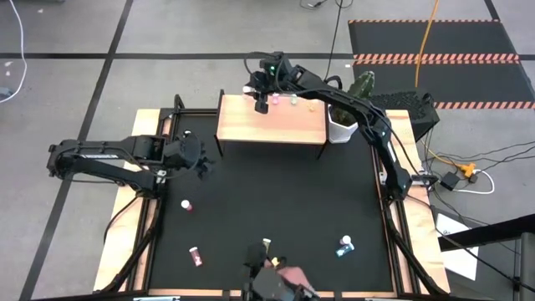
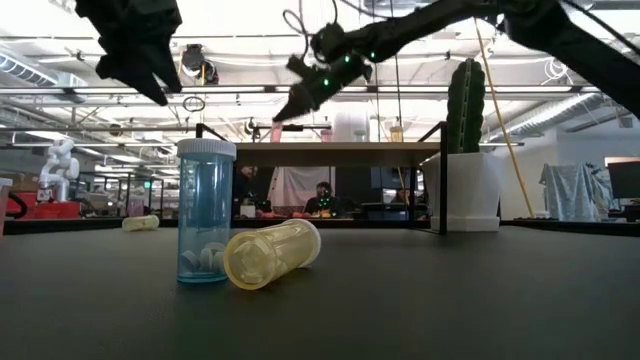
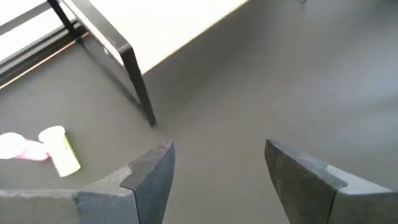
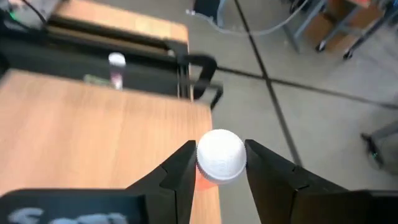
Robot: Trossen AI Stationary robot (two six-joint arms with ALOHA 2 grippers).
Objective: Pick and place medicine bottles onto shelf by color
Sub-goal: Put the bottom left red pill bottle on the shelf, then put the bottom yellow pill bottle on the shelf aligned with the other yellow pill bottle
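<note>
Your right gripper [image 4: 219, 163] is clamped on a pink medicine bottle [image 4: 219, 156] by its white cap, directly over the shelf [image 1: 272, 124] at its back edge. Three more bottles [image 1: 293, 99] stand just beside it. Your left gripper [image 3: 217, 165] hangs open and empty, beside the shelf's leg [image 3: 138, 84].

you have a pink bottle [image 4: 219, 163] with a white cap upright between the right claw's [image 1: 262, 104] fingers, over the far left corner of the light-wood shelf [image 1: 272, 127]. just right of that claw, three more bottles [image 1: 293, 99] stand along the shelf's far edge. well below the claw, five lie scattered on the mat [image 1: 190, 205].
</note>
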